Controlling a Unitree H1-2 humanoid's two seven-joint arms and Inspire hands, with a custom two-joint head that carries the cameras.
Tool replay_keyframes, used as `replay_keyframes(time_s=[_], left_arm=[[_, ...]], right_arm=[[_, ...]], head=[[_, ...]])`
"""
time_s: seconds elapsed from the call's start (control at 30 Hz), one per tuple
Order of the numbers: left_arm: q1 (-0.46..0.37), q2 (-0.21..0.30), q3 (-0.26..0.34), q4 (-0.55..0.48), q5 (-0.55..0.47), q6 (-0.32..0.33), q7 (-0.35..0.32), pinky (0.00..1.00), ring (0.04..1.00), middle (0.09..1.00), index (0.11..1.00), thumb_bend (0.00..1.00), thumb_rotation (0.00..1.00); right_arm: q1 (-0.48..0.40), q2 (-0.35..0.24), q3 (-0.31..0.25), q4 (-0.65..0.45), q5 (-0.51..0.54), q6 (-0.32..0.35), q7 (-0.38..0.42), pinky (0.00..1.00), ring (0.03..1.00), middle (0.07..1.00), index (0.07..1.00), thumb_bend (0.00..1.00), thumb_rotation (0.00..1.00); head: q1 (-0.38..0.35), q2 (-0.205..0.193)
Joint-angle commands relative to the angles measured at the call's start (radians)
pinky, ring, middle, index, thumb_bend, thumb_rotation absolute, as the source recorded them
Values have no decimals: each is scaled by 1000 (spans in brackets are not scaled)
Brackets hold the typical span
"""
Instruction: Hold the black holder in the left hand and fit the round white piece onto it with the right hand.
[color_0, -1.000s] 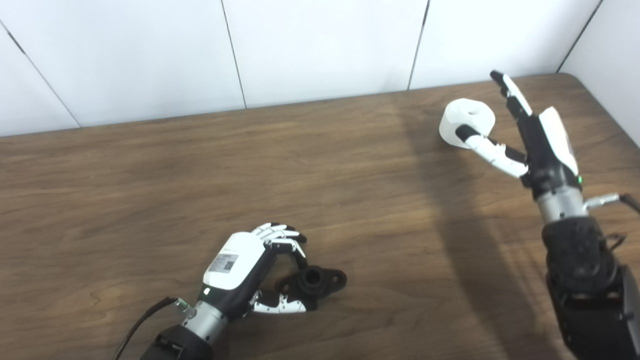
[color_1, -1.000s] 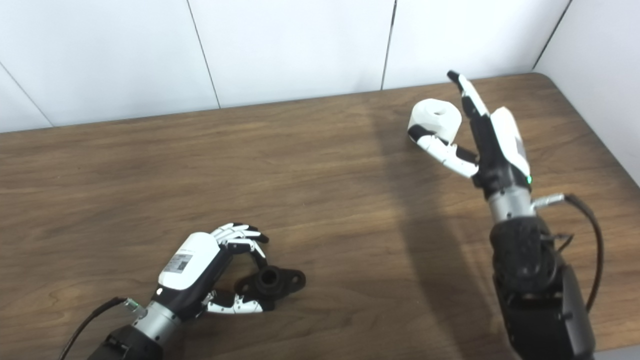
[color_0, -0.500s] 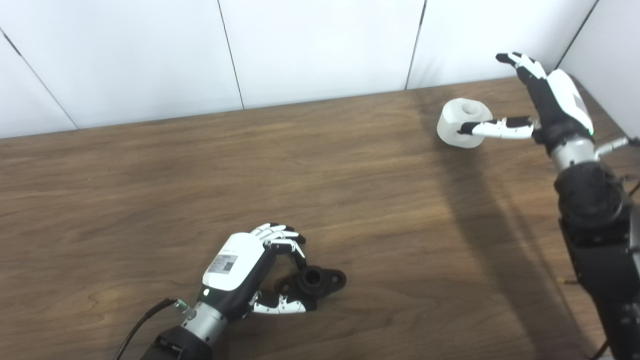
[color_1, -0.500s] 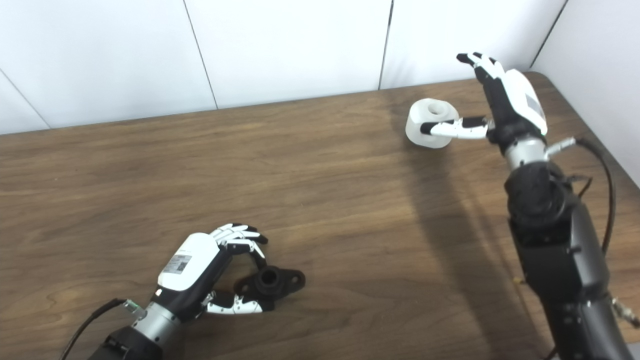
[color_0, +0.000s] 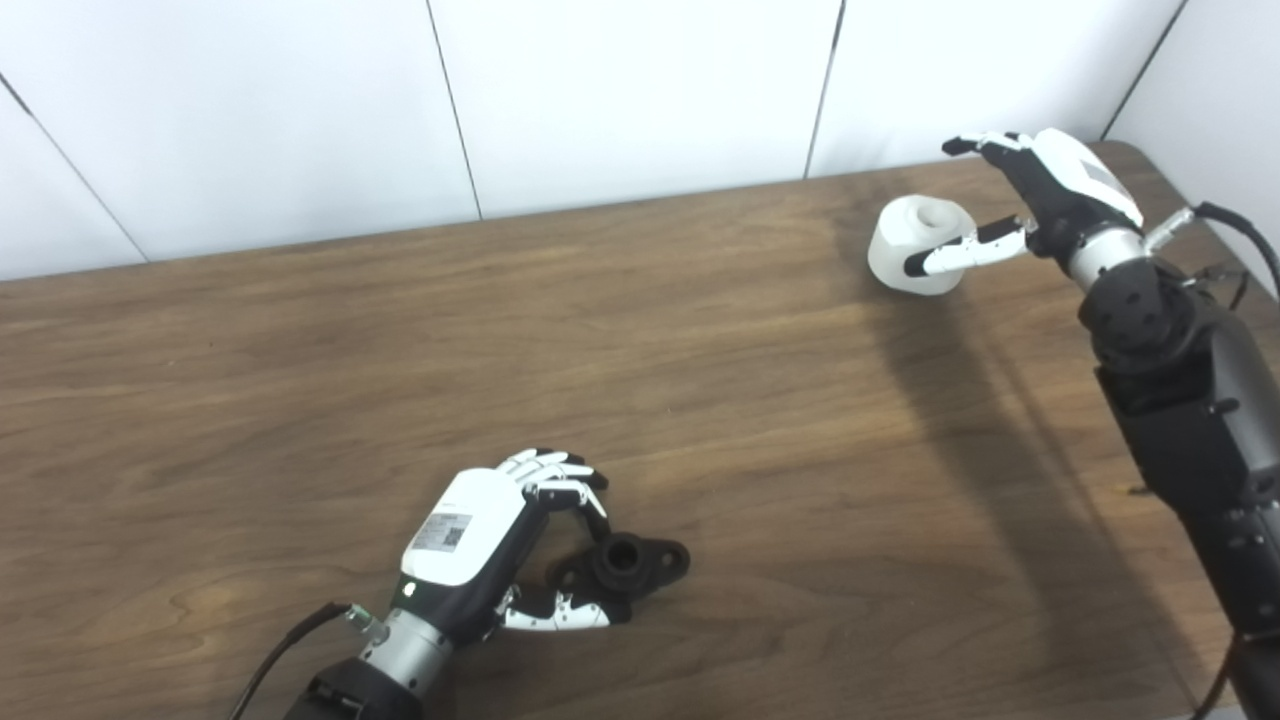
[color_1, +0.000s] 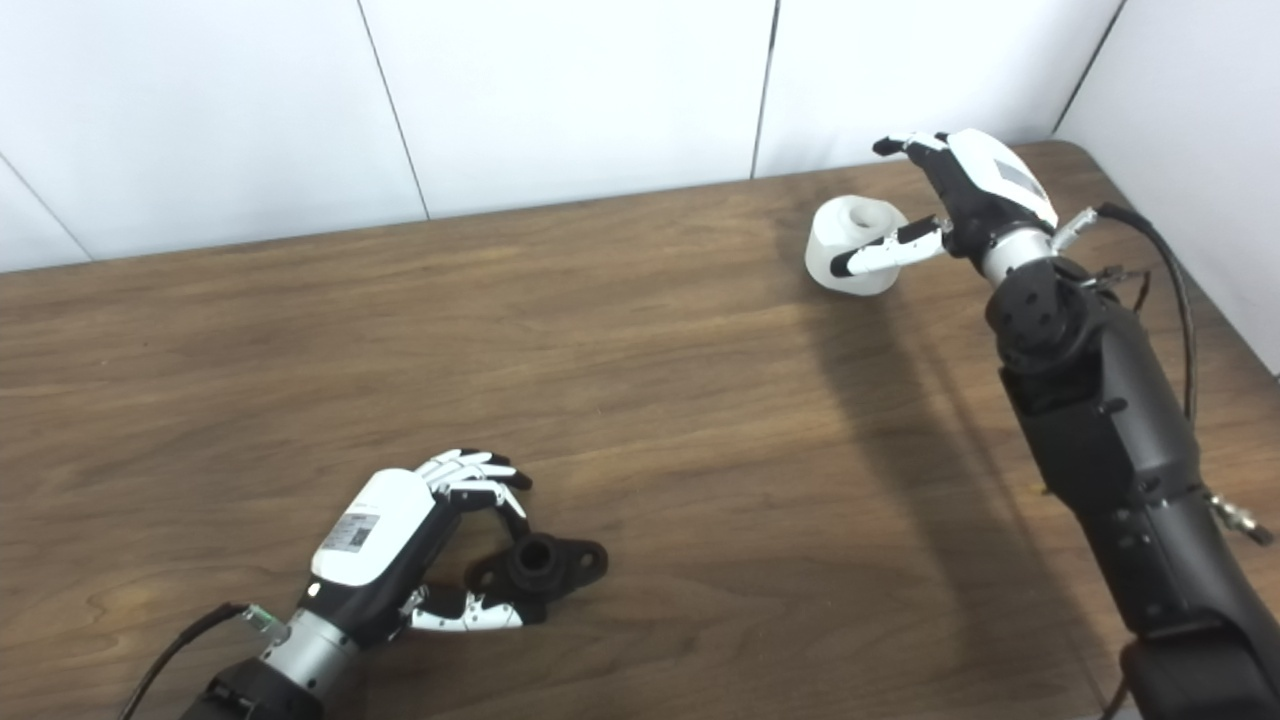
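Far right on the table (color_0: 700, 330), the round white piece (color_0: 915, 250) sits just left of the spread, empty right hand (color_0: 1040, 190), thumb seemingly touching; the left hand (color_0: 500, 550) loosely cups the black holder (color_0: 635, 567).

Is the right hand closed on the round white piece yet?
Not yet. The right hand is open around the round white piece: thumb across its front, fingers spread above it.

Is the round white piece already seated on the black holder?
No: the round white piece sits at the table's far right by the right hand, far from the black holder near the left hand.
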Motion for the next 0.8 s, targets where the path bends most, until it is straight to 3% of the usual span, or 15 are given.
replay_keyframes(time_s=[0.0, 0.5, 0.77], left_arm=[[57, 15, -32, 86, 18, 17, -61, 858, 840, 768, 487, 520, 50], [68, 7, -35, 119, 30, 4, -19, 860, 836, 759, 487, 520, 50], [67, 7, -36, 125, 30, 7, -16, 871, 839, 763, 487, 520, 50]], right_arm=[[-45, -11, -7, 7, -14, 1, -22, 895, 1000, 928, 857, 883, 270], [-51, 23, 7, 97, 4, -1, -79, 878, 1000, 939, 901, 838, 288], [-70, 23, 18, 120, -8, 1, -61, 891, 1000, 941, 892, 888, 286]], head=[[3, -7], [-4, -84], [-17, -89]])
